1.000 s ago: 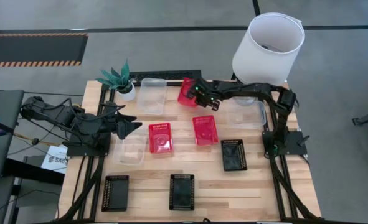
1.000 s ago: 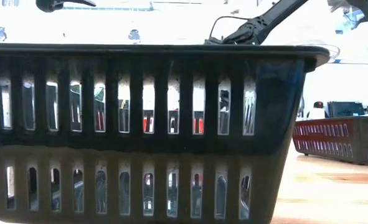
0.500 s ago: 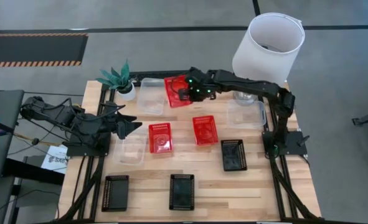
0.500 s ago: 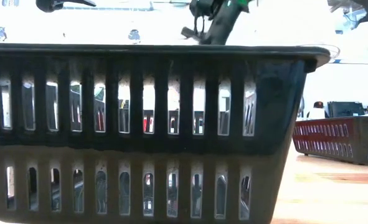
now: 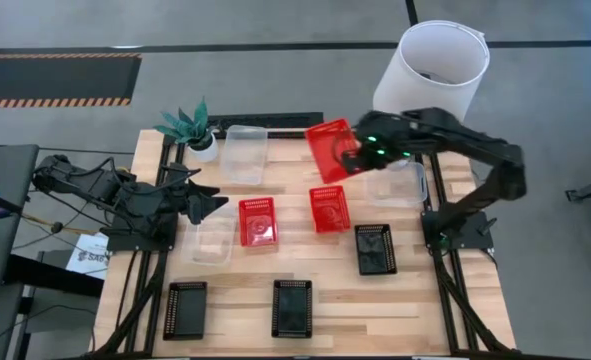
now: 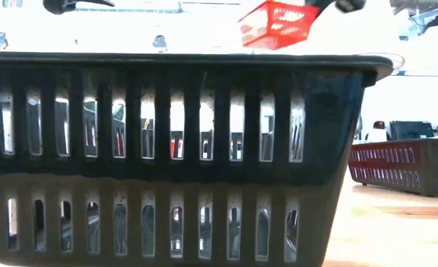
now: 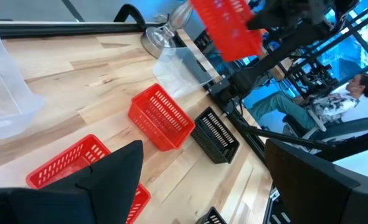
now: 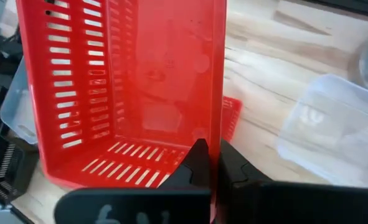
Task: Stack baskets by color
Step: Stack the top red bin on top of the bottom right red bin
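Note:
My right gripper [image 5: 361,156] is shut on a red mesh basket [image 5: 331,148], held high over the table's far right part; in the low view this basket [image 6: 278,22] hangs above everything else. Two more red baskets [image 5: 257,220] [image 5: 328,208] rest on their bottoms mid-table. Three clear baskets [image 5: 245,152] [image 5: 213,240] [image 5: 395,182] and three black ones [image 5: 375,248] [image 5: 291,307] [image 5: 185,310] also stand on the wood. My left gripper [image 5: 211,204] waits open at the left edge, above the table. My right gripper pinches one side wall of the red basket [image 8: 221,124] at its rim, one finger [image 8: 199,163] inside the basket and one [image 8: 236,169] outside. The fingers slant down from the table's right side. The basket is lifted clear and tilted, its open side toward the wrist.
A white lampshade [image 5: 431,75] stands at the far right corner and a small green plant [image 5: 190,125] at the far left. A black basket [image 6: 174,148] fills the low view. A person [image 7: 352,93] sits beyond the table.
My right gripper has risen, rolled and swung toward the table's right edge, staying shut on the red basket. The basket has left the table's far edge, is lifted clear and now hangs tilted above the right-hand red basket's far side.

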Tool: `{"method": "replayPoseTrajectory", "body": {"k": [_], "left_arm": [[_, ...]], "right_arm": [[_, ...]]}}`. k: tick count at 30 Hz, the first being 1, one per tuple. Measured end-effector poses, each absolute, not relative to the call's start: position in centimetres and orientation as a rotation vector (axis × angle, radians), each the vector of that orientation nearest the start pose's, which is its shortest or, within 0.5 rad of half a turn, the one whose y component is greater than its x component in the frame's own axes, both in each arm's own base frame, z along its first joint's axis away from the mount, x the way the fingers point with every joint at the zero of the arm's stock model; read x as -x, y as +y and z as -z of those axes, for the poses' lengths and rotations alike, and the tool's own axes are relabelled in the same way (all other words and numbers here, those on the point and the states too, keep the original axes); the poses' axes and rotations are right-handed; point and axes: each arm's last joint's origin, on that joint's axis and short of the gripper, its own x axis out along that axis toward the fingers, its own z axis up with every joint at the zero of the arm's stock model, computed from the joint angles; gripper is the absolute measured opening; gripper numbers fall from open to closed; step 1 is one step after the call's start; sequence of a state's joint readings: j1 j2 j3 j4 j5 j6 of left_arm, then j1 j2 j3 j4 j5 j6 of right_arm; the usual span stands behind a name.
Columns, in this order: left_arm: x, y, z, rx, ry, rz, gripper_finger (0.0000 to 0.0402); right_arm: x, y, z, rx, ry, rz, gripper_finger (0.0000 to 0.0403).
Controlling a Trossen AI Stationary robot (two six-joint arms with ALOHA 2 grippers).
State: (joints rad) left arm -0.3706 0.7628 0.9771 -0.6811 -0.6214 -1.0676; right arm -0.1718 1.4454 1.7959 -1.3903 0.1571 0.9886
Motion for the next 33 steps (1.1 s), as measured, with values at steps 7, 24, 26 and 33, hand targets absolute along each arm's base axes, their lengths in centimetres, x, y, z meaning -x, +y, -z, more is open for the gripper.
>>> {"method": "replayPoseTrajectory", "body": {"k": [7, 24, 26, 33], "left_arm": [[-13.4, -3.4, -35.6, 0.834, 0.233, -0.434, 0.0322], [-13.4, -3.4, -35.5, 0.841, 0.241, -0.424, 0.0322], [-13.4, -3.4, -35.6, 0.840, 0.238, -0.428, 0.0322], [-13.4, -3.4, -35.6, 0.832, 0.228, -0.442, 0.0322]], "right_arm": [[-21.5, -2.0, -40.8, -0.934, 0.785, 0.789, 0.0009], [-24.7, 1.1, -29.6, -1.052, 0.775, 0.799, 0.0012], [-24.7, 0.9, -28.6, -1.062, 0.776, 0.802, 0.0013], [-25.2, -0.3, -26.4, -1.105, 0.757, 0.763, 0.0009]]}}
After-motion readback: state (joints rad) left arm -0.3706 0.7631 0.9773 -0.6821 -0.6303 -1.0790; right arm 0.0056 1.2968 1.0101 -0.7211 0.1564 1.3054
